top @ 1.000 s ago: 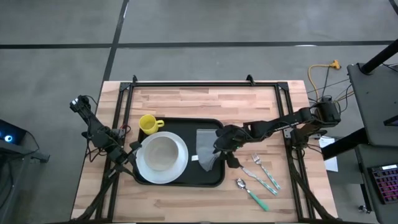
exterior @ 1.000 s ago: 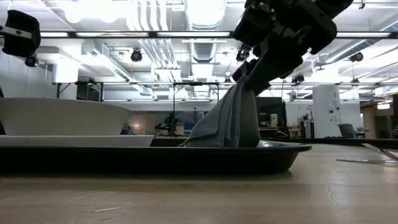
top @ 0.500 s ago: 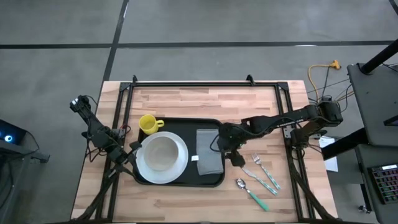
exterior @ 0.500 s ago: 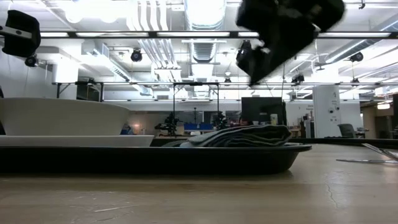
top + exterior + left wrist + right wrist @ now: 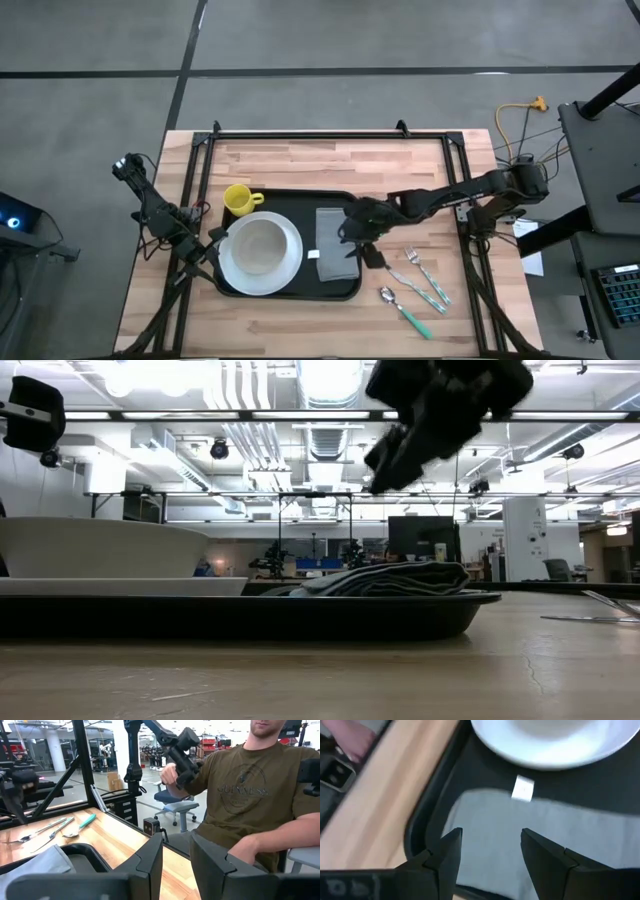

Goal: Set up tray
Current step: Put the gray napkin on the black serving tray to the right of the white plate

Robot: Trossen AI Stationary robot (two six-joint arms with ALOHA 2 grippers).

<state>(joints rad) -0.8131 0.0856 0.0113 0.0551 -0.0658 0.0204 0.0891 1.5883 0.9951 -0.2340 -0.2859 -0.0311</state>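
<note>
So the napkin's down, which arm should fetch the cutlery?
Right, probably. Its open gripper hovers over the napkin, beside the fork and spoon; the left gripper sits across the tray.

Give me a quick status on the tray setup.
Right gripper open above grey napkin, empty. Left gripper waiting at tray edge. Napkin flat on tray beside plate. Nothing blocking.

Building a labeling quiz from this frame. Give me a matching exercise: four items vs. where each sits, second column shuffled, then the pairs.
Items:
1. yellow mug
2. grey napkin
3. spoon
4. right gripper

Places:
A. bare table, right of the tray
B. in the air above the napkin
C. tray's far left corner, beside the white plate
D. flat on the tray's right part

Pairs: 1-C, 2-D, 3-A, 4-B
</note>
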